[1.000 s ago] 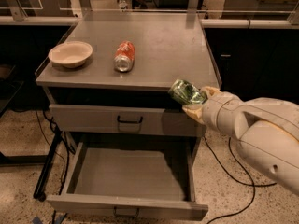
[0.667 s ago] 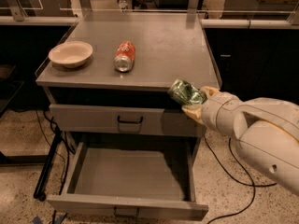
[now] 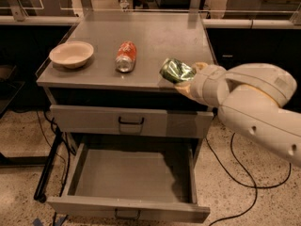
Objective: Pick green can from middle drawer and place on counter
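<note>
Cream two-finger gripper (image 3: 189,77), clenched on dented green drinks can (image 3: 175,70), can's long axis pointing left from it, at front-right edge of flat grey metal counter (image 3: 155,34).

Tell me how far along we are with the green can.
Done: the green can is out of the drawer, which stands open with only its grey floor showing. In hand: the gripper holds the can, tilted, at the front right edge of the counter, not resting on it. Left: bring it over the counter, set it down and let go.
</note>
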Available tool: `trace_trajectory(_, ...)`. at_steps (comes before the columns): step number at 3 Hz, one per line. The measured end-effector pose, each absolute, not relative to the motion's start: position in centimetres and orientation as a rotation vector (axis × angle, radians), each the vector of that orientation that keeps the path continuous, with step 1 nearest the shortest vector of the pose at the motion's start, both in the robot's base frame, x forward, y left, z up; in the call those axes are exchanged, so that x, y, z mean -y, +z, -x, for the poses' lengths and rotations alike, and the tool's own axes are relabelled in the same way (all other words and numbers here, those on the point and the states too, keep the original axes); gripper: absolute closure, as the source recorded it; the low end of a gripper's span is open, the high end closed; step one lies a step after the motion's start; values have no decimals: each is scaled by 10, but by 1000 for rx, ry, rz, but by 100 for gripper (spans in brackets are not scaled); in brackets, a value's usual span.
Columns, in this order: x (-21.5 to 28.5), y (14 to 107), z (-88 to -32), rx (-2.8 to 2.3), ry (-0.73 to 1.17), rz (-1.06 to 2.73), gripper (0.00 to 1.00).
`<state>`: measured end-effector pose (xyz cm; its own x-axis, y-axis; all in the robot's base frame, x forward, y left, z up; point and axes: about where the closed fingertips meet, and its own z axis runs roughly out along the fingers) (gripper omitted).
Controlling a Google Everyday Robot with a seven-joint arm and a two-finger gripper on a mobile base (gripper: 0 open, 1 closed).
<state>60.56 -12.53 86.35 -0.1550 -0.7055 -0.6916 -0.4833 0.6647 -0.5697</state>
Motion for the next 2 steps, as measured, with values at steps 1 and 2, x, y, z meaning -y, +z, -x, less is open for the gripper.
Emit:
trace_trajectory(1,123,869,-609,-1807,-267,949,100)
trace_trajectory(2,126,868,-627,-1814,-258,933,100)
